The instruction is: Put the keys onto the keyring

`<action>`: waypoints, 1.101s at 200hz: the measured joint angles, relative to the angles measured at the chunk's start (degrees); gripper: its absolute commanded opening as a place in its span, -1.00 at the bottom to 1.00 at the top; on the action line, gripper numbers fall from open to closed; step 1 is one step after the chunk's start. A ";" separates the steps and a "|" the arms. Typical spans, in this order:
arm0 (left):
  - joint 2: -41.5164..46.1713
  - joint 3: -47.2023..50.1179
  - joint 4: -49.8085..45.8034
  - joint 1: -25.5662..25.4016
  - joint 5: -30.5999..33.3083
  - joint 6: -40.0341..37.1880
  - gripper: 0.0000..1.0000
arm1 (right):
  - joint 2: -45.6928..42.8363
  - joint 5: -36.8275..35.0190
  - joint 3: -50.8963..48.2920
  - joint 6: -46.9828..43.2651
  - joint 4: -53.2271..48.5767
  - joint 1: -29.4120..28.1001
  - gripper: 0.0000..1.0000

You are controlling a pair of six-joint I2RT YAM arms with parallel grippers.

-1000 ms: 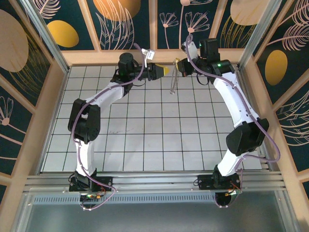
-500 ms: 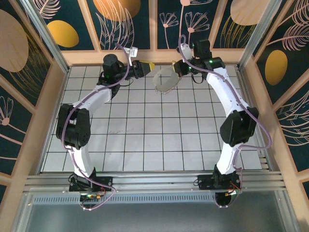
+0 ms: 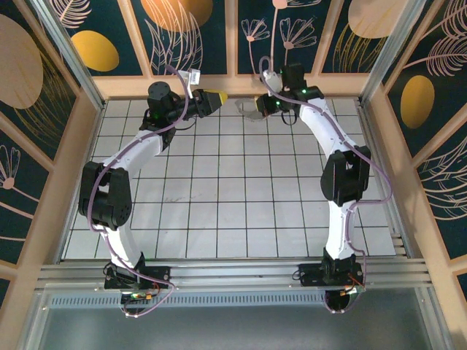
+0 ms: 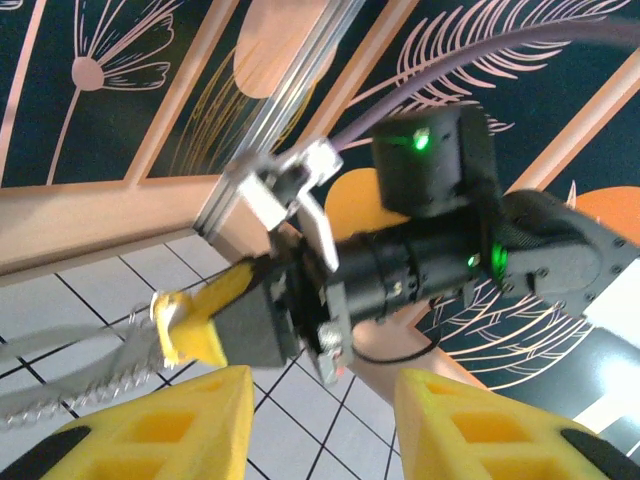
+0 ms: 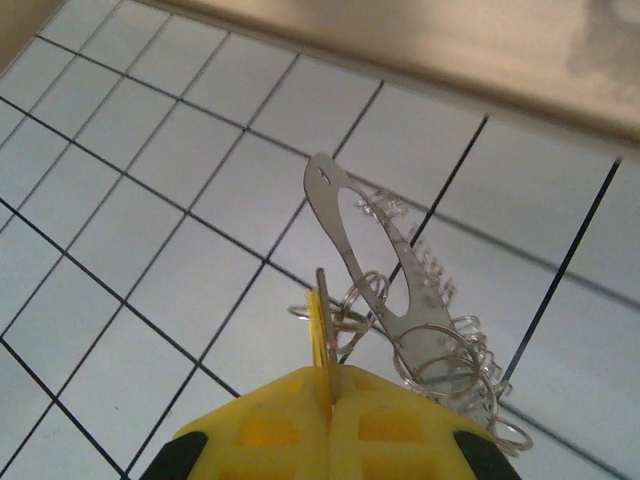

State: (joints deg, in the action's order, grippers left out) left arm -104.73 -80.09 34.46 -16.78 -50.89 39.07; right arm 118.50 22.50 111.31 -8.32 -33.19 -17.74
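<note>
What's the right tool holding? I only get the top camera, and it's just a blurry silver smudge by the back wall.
Observer: The right wrist camera shows the right tool shut on the keyring, a flat silver loop with little wire rings.
Operator: Is a key there?
Observer: A thin brass sliver sticks up out of that grip. It may be a key seen edge-on, but I can't be sure.
Operator: And the left tool?
Observer: The left wrist camera shows the left tool open, with nothing between its fingers, facing the right tool.
</note>
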 measured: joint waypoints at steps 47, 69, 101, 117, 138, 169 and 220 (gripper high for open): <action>0.00 1.75 2.45 0.02 0.02 2.32 -0.17 | -3.89 0.87 -24.52 6.67 7.93 -0.13 -1.00; 0.02 2.64 3.26 0.02 0.02 3.26 -0.17 | -5.75 1.18 -31.39 9.79 10.19 -0.68 -1.00; 0.04 4.33 4.50 0.02 0.02 4.11 -0.16 | -9.20 1.90 -35.69 12.92 12.90 -3.10 -1.00; 0.24 5.03 4.85 0.02 0.04 4.55 -0.16 | -10.36 2.60 -37.55 14.10 14.45 -4.48 -1.00; 0.68 5.53 5.55 0.02 0.02 4.98 -0.16 | -10.58 3.69 -40.24 15.82 16.35 -5.75 -1.00; 1.33 5.90 6.05 0.02 0.02 5.42 -0.16 | -10.58 4.66 -44.85 17.94 17.94 -7.39 -1.00; 1.95 6.71 6.36 0.02 -0.02 5.66 -0.15 | -10.91 7.78 -47.76 20.24 19.85 -10.86 -0.23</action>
State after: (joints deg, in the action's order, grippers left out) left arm -102.78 -73.38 40.82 -16.75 -50.92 44.73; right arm 107.59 30.28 63.55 11.92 -13.34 -28.60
